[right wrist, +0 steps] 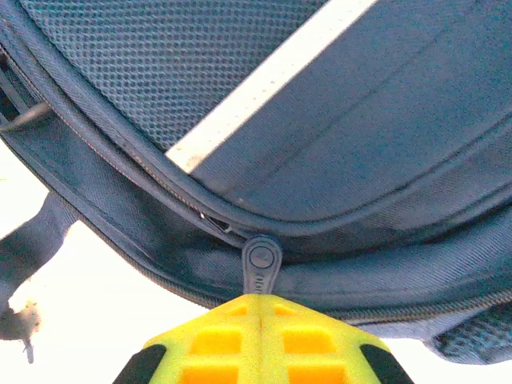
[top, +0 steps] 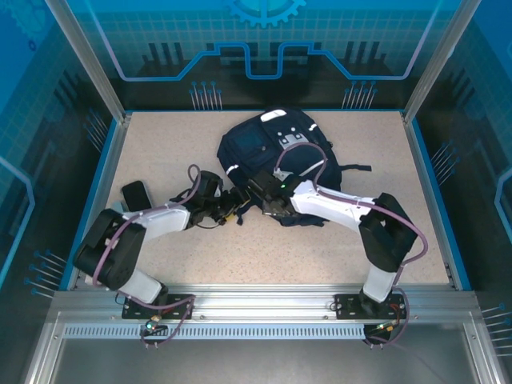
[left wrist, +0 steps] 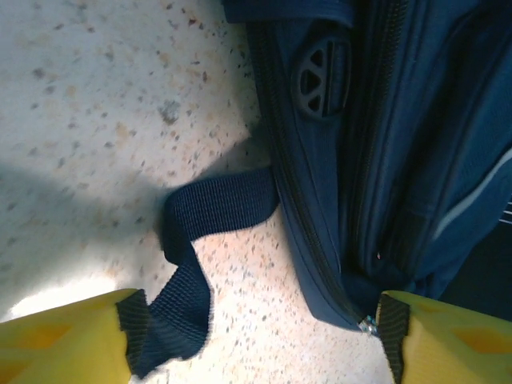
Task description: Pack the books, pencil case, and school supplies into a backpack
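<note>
Right fingers (right wrist: pixel 232 340) clenched on zipper pull (right wrist: pixel 261 264) of navy backpack (right wrist: pixel 360 120), directly ahead. Left fingers (left wrist: pixel 64 340) released, spread; backpack corner at one tip, loose strap (left wrist: pixel 216 204) at the other.

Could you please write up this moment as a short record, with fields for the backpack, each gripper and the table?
backpack: navy with a white stripe, lying mid-table
left gripper: open, at the backpack's edge, a loose strap on the table between its fingers
right gripper: shut on a zipper pull at the backpack's near edge
table: speckled beige; a small dark object beside the left arm, too unclear to name
</note>
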